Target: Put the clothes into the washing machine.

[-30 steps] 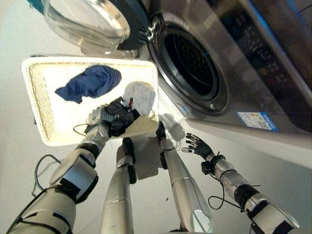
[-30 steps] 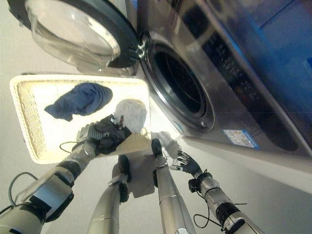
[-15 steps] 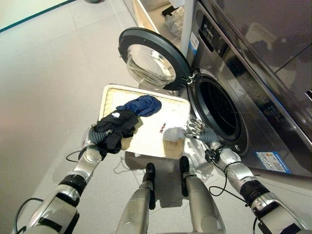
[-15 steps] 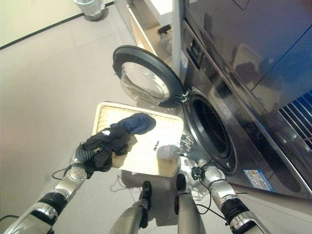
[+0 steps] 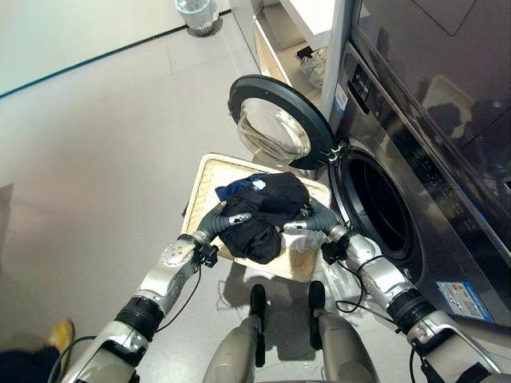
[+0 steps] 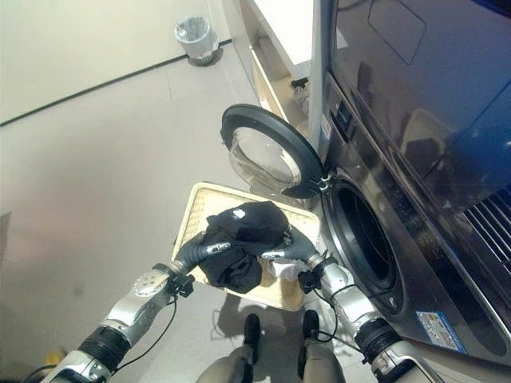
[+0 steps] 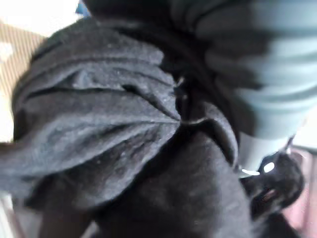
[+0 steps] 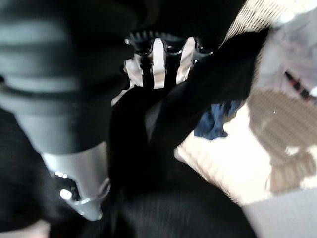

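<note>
Black garment (image 5: 266,209): formerly in left hand (image 5: 236,217) alone beside the basket (image 5: 206,171), now gripped by left hand above it; right hand (image 5: 297,226) has joined, open against the garment. Right wrist view adds blue cloth (image 8: 214,125) lying in the basket; washing machine (image 5: 399,144) door (image 5: 279,121) open.

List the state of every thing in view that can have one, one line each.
Washing machine door: swung open.
Drum: dark inside, no clothes seen.
Black garment: bunched, lifted above the basket between both hands.
Blue garment: lying in the basket.
Basket: on the floor, holding clothes.
Left hand: gripping the black garment.
Right hand: open against it.
</note>
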